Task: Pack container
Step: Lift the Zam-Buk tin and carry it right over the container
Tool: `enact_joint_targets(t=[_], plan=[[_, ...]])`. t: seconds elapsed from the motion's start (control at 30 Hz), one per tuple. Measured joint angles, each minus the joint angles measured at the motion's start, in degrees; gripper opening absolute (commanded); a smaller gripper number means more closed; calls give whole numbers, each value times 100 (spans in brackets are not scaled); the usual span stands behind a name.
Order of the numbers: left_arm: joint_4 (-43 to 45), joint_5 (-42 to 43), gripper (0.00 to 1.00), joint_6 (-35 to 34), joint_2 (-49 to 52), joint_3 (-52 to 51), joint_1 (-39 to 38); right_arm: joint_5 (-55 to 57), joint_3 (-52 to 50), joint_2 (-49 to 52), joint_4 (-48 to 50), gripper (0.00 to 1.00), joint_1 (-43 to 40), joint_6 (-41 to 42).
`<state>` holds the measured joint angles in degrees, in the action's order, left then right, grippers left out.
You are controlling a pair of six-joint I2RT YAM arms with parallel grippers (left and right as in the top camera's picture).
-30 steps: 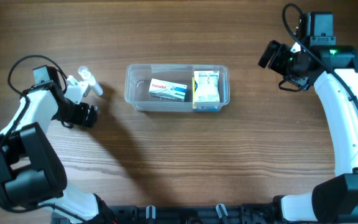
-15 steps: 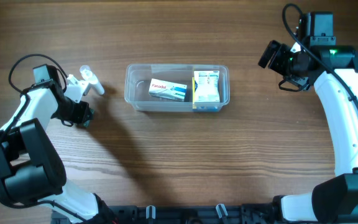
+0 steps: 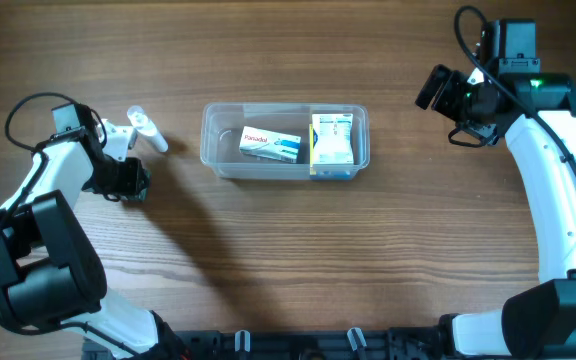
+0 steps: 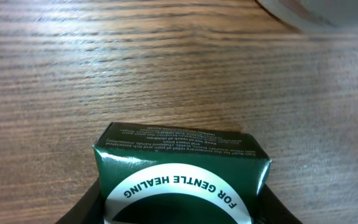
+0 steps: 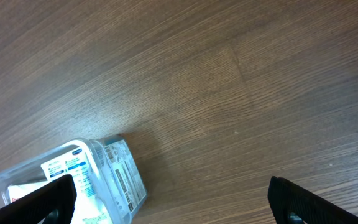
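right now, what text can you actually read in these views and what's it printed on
"Panadol": on the white and blue box in the container.
"FOR GENTLE HEALING": upside down on the dark green box, left wrist view.
Too small to read: fine print on the dark green box; print on the other white box in the container.

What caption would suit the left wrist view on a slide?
Left gripper holding a dark green box printed "FOR GENTLE HEALING", with the wooden table behind it.
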<state>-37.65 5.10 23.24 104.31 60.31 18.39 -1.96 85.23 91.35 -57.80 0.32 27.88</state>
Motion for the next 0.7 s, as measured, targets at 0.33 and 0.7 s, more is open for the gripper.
enact_joint_targets(t=[0.33,0.7], plan=[[-7,22,14,-1097,0,26,0,0,0,0,0,100,0,0],[-780,63,14,-1639,-352,522,0,0,0,0,0,100,0,0]])
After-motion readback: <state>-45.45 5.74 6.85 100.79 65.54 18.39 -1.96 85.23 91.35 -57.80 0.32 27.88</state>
